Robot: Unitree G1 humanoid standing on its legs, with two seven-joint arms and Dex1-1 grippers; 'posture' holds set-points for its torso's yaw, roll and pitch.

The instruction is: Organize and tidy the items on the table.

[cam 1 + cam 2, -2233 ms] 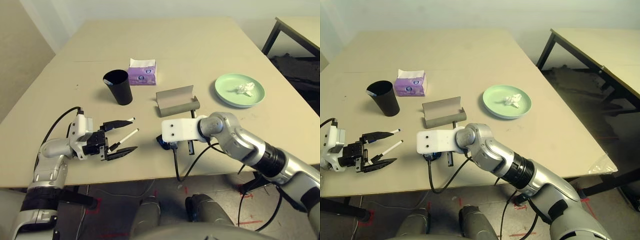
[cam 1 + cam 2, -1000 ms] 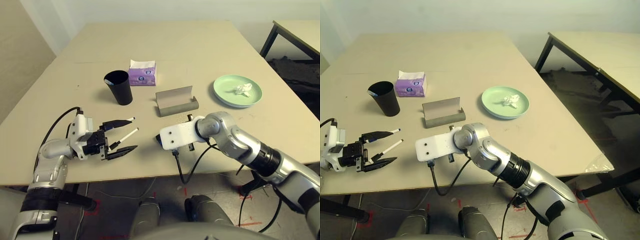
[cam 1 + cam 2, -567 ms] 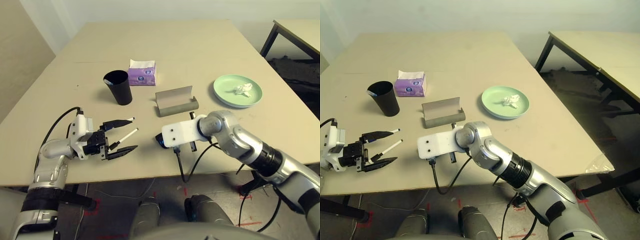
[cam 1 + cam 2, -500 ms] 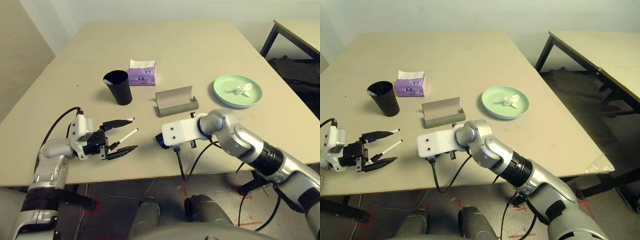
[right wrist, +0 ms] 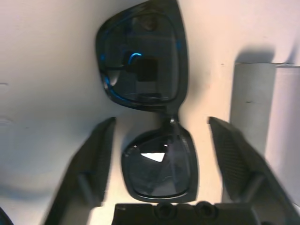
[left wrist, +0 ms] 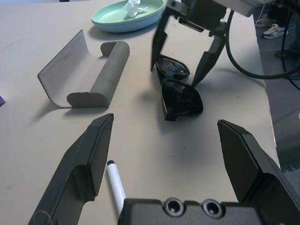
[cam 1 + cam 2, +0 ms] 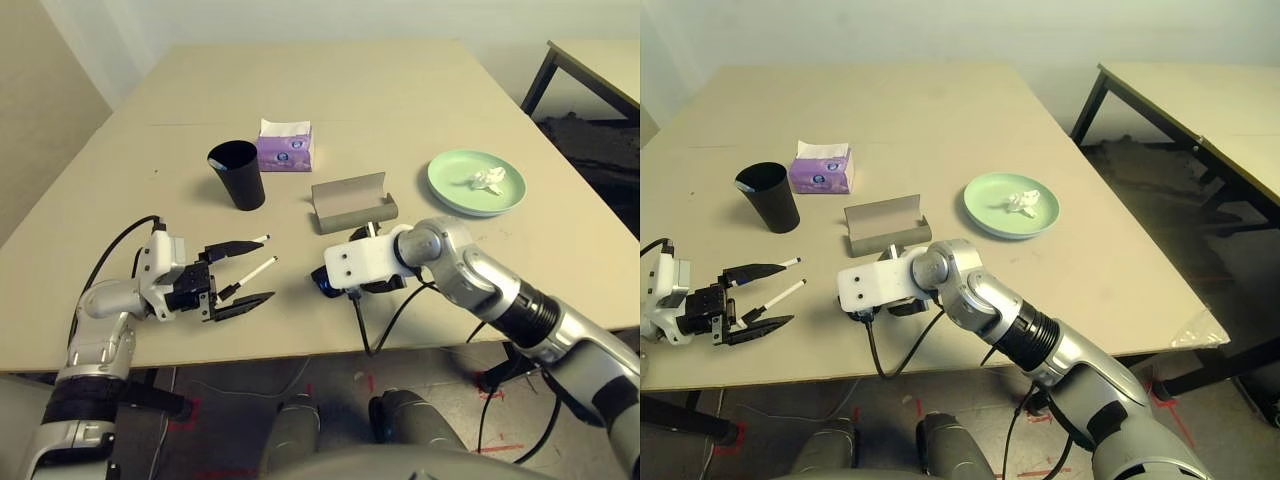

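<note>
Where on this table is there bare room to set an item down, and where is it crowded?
Free: the far half of the table beyond the purple tissue pack, and the strip between the open grey glasses case and the green plate. Crowded: the near edge, where the left gripper brackets the markers and the right gripper straddles the sunglasses.

Sunglasses (image 5: pixel 147 112) sit between the right gripper's (image 6: pixel 183 55) spread fingers, the far lens cut by the frame edge, fingertips blurred. One marker (image 6: pixel 117 185) between the left gripper's (image 6: pixel 171 154) jaws runs off the bottom edge, its cap end hidden.
</note>
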